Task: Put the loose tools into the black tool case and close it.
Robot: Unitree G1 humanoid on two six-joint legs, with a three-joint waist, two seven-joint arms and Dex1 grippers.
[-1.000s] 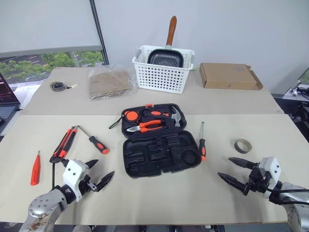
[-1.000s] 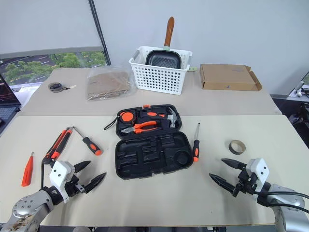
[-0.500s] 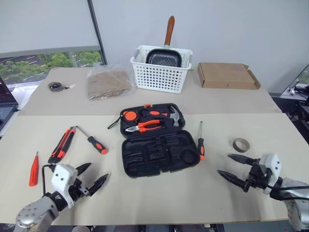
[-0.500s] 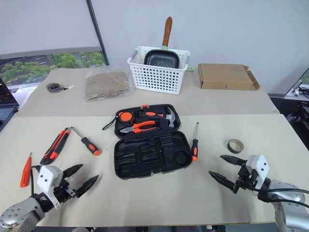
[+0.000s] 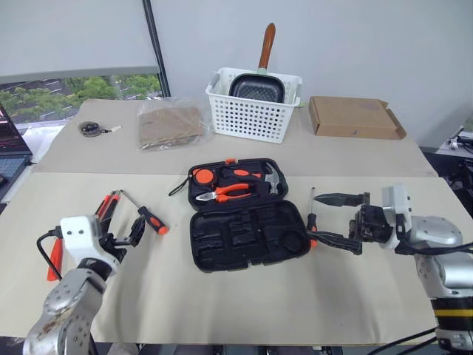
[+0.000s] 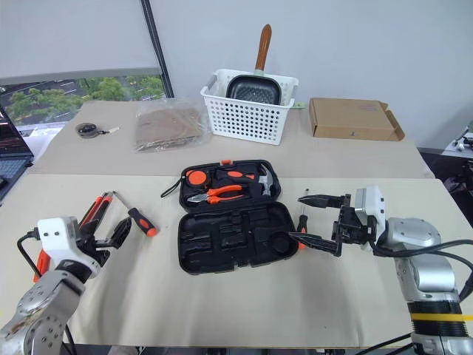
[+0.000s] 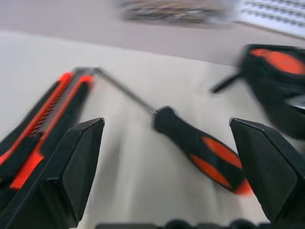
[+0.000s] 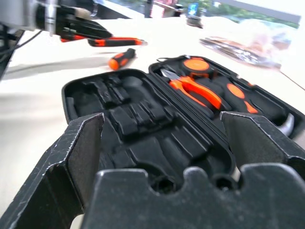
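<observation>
One screwdriver (image 7: 200,155) lies on the table beyond the left end effector's (image 7: 167,162) spread fingers.

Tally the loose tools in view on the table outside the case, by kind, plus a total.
orange-and-black screwdrivers: 2
red screwdriver: 1
utility knife: 1
Total: 4
</observation>
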